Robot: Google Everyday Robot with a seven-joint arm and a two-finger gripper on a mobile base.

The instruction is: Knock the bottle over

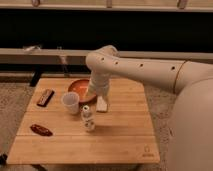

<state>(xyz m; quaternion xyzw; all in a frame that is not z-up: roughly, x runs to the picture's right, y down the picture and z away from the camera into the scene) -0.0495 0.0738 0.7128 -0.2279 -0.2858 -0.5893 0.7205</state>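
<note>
Pointing straight down from a thick cream-coloured robot arm (135, 67), the pale two-finger gripper (99, 94) hangs well above a light wooden slatted table (125, 137). Whether the gripper is open or closed cannot be told from this view. It overlaps the right-hand edge of a shallow round orange bowl (78, 88) and hangs much higher than a flat white rectangular block (102, 105) lying on the table top.

A small slim translucent whitish plastic bottle (88, 119) with a white cap stands upright near the centre of the table, nearer the camera than the gripper and clearly apart from it. The bottle is just in front of the white block and slightly to its left in the picture. A wider white round cup (70, 102) stands upright behind and to the left of the bottle, close to it and just in front of the orange bowl.

Further left in the picture, a dark flat oblong object like a remote control (45, 97) lies near the table's edge. Towards the front left corner lies a small dark reddish-brown elongated object (41, 130); what it is cannot be made out.

The arm reaches in from the right side of the picture, where the robot's large rounded cream body (192, 130) fills the frame edge. A speckled grey carpet (12, 100) lies under the table.
</note>
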